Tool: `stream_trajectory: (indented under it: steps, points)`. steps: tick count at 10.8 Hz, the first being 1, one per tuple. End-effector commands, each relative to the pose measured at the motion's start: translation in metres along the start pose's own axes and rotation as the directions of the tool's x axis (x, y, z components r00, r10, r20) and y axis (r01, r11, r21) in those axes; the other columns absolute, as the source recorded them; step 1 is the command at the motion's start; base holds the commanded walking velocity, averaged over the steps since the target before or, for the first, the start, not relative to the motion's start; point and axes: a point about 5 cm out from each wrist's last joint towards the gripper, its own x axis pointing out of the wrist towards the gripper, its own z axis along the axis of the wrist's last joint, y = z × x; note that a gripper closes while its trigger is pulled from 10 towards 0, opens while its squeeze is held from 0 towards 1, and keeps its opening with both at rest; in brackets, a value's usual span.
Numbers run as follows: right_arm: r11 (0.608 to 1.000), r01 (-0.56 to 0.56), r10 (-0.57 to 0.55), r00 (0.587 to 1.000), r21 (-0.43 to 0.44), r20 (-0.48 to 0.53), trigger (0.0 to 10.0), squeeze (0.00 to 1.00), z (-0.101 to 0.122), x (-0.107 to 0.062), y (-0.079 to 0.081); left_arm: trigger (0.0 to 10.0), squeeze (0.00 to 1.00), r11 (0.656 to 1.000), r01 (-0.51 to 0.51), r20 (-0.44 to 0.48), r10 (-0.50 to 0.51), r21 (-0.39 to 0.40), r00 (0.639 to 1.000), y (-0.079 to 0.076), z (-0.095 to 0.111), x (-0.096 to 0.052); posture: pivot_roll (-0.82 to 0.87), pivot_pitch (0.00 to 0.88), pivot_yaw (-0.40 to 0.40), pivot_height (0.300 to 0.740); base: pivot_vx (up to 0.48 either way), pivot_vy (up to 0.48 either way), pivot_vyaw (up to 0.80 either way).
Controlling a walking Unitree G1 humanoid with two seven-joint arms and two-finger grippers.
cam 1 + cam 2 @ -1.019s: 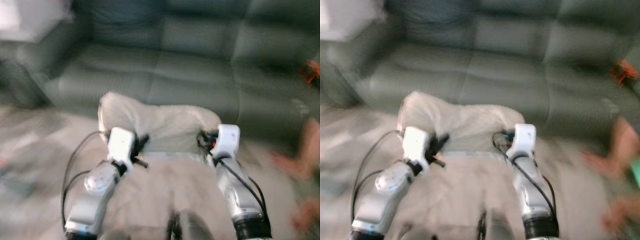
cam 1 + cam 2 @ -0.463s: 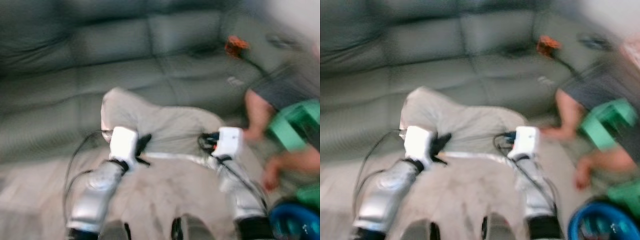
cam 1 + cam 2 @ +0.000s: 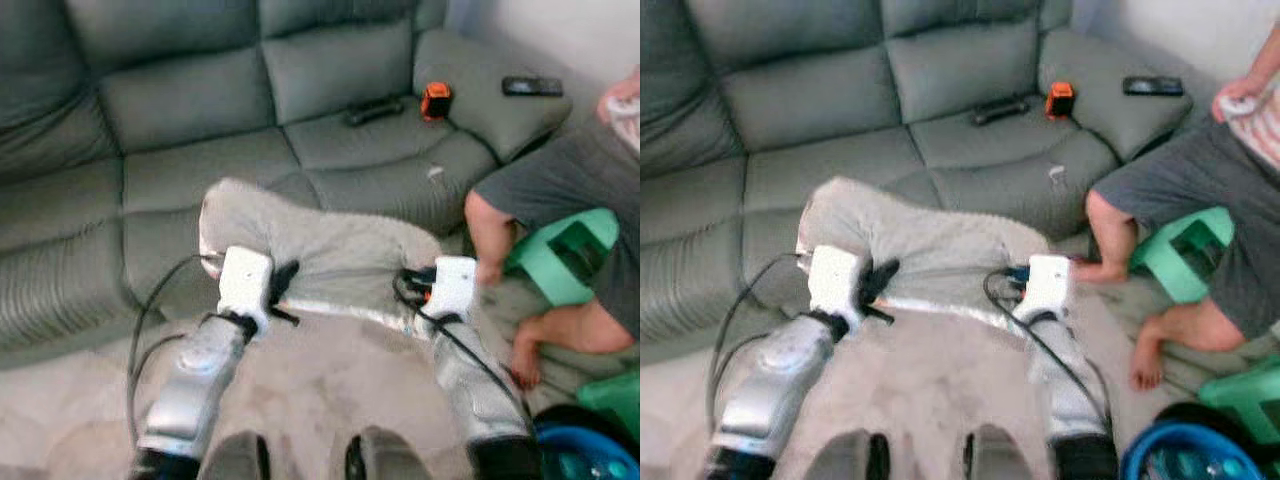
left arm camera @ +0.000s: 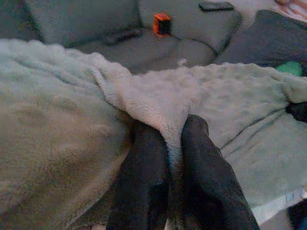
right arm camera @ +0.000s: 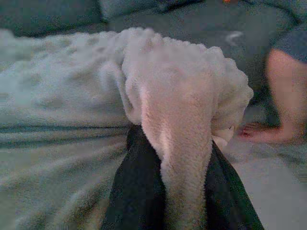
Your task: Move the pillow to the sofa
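Right now you have the pillow (image 3: 320, 250) held out in front of you, in the centre of the head views, carried between both arms above the floor and short of the sofa (image 3: 190, 110). Your left gripper (image 4: 168, 158) is pinched tight on a fold of its fleece at one end, and your right gripper (image 5: 177, 158) is clamped on a bunched corner at the other. The pillow's long axis runs side to side across the frame, roughly parallel to the sofa's front edge, so both arms are equally placed to carry it forward. The sofa seat lies directly beyond the pillow, toward the top of the frame, and the cushion just behind it looks free. Further to the upper right sit a dark remote (image 3: 375, 108) and an orange box (image 3: 434, 100), well apart from the pillow. A person (image 3: 560, 200) sits on a green stool (image 3: 560, 250) at the right edge, a knee close by your right arm, so I would keep the push straight ahead.
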Motion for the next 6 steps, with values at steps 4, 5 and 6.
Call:
stream_trajectory:
  steps: [4, 5, 6]
  points:
    - [0.999, -0.042, 0.041, 0.997, 0.014, 0.066, 10.0, 0.0, 0.014, 0.002, 0.011, 10.0, 0.0, 0.992, -0.103, 0.046, 0.1, 0.07, 0.994, 0.012, 0.007, 0.0, -0.03, 0.151, -0.022, 0.74, 0.107, 0.0, 0.71]
    - [0.999, -0.045, 0.043, 0.997, 0.017, 0.07, 10.0, 0.0, 0.015, 0.002, 0.01, 10.0, 0.0, 0.988, -0.127, 0.051, 0.123, 0.086, 0.991, 0.015, 0.007, -0.001, -0.03, 0.153, -0.023, 0.74, 0.0, 0.0, 0.46]
    - [0.998, -0.048, 0.045, 0.996, 0.036, 0.074, 10.0, 0.0, 0.015, 0.001, 0.01, 10.0, 0.0, 0.982, -0.154, 0.043, 0.15, 0.106, 0.988, 0.02, 0.004, -0.003, -0.02, 0.155, -0.025, 0.74, 0.0, 0.0, 0.0]
